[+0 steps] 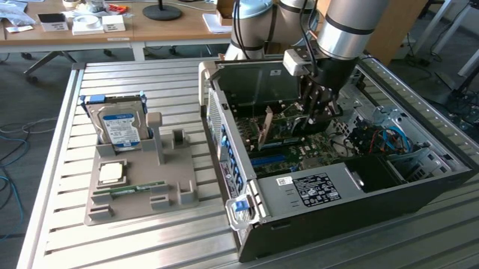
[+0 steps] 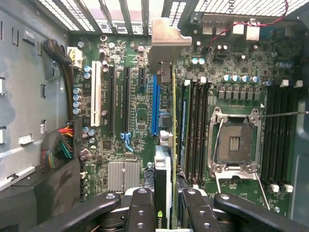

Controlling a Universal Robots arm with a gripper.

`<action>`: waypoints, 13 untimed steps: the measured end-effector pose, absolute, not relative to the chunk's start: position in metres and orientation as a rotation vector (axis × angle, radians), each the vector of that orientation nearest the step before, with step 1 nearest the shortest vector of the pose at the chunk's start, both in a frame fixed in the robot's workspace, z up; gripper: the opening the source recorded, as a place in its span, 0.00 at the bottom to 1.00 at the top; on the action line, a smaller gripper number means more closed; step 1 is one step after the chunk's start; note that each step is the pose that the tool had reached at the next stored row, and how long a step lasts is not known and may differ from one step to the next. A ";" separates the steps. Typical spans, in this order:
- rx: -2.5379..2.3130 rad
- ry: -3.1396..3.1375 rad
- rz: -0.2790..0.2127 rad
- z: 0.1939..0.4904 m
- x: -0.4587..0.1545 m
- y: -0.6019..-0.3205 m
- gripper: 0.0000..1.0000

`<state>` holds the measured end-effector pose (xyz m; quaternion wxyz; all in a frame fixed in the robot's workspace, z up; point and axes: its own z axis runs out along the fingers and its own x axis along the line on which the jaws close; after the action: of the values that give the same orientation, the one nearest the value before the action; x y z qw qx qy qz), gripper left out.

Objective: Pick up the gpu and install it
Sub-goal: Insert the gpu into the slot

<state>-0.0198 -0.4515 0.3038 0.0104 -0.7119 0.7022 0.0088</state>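
Closest in, the gripper (image 2: 166,212) has its jaws pinching the gpu (image 2: 163,191) across its faces, card edge-on so the connector edge points downward. PC case (image 1: 389,196), centre-right of the exterior view, lies open on its side for top-down access, motherboard (image 2: 130,125) on its floor. The gpu hangs inside, parallel to and just beside the blue slot (image 2: 154,106), bracket (image 2: 166,41) toward the rear grille; seating unclear.

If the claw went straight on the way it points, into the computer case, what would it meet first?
The claw grips the gpu edge-on, so the gpu would touch first, probably at or just beside the long blue slot on the motherboard; depth is hard to judge.
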 end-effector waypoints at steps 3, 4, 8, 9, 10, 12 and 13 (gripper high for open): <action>-2.222 2.191 0.028 0.304 -0.021 -0.452 0.27; -2.222 2.191 0.028 0.304 -0.021 -0.452 0.27; -2.222 2.191 0.027 0.304 -0.021 -0.452 0.27; -2.222 2.191 0.027 0.303 -0.021 -0.452 0.27; -2.222 2.191 0.028 0.303 -0.021 -0.452 0.27; -2.222 2.191 0.027 0.302 -0.021 -0.452 0.27; -2.222 2.191 0.027 0.302 -0.021 -0.452 0.27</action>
<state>-0.0214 -0.4516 0.3023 0.0103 -0.7119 0.7021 0.0088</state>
